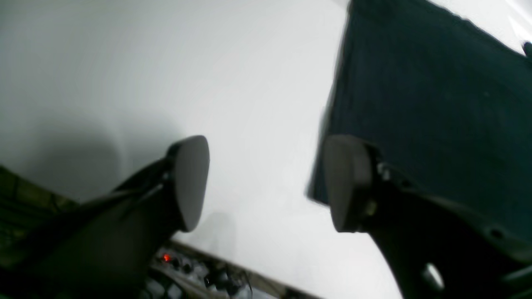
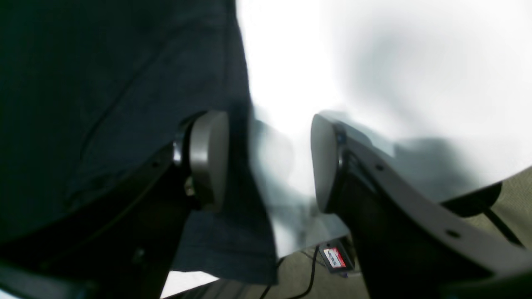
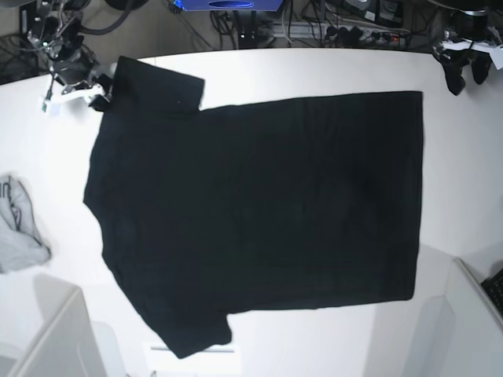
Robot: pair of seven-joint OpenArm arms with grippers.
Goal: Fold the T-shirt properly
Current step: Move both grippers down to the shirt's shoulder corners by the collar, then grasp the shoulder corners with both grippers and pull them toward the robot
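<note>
— Lying flat across the white bench (image 3: 259, 71), the T-shirt (image 3: 259, 204) is filling mid-frame; left claw (image 1: 266, 182) and right claw (image 2: 270, 162) are spread, empty.
— Risk: a one-layer pinch could drag the cloth askew.

Matt cloth on a smooth white surface

The large black short-sleeved cotton T-shirt (image 3: 259, 212) is seen as matt woven cloth, lying on a smooth, faintly glossy white table (image 3: 464, 181). A small crumpled light grey cloth (image 3: 20, 232) looks soft. The dull grey finger pads (image 1: 191, 182) of the left gripper (image 1: 266, 185) appear smooth, on matt black plastic.
</note>
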